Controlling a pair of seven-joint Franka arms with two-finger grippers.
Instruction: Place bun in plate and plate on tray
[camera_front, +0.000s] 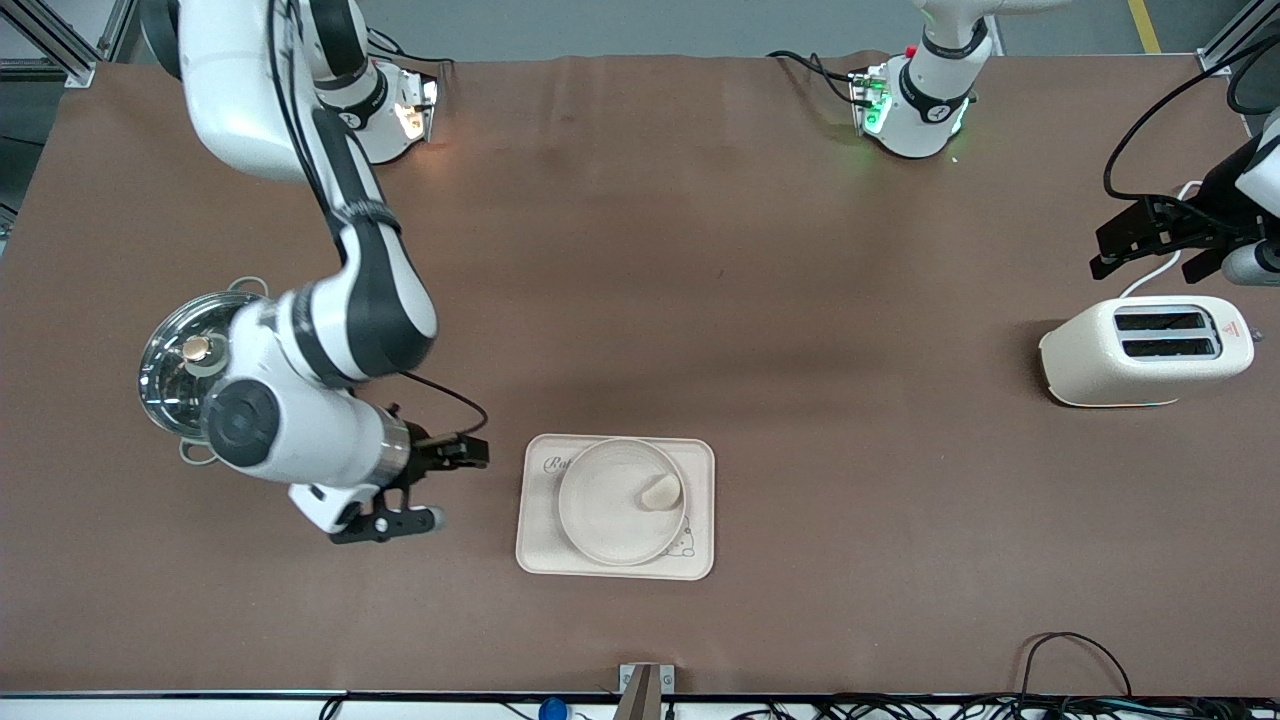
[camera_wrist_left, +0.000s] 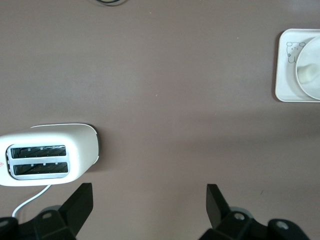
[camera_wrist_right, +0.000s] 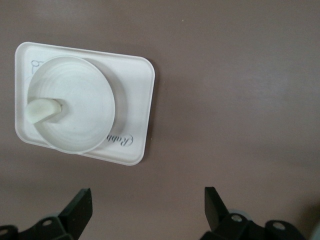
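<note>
Hovering with fingers spread and empty beside the tray (camera_front: 535, 545), the right pincer (camera_front: 440, 485) carries nothing because the bun (camera_front: 661, 492) sits in the plate (camera_front: 600, 520) on it; left pincer (camera_front: 1150, 240) waits apart above the toaster (camera_front: 1090, 365).

The bun (camera_front: 661, 491) lies in the plate (camera_front: 600, 515), which sits on the tray (camera_front: 535, 545).

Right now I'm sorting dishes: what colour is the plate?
Plain cream-white plate; the right wrist view shows it best.
</note>
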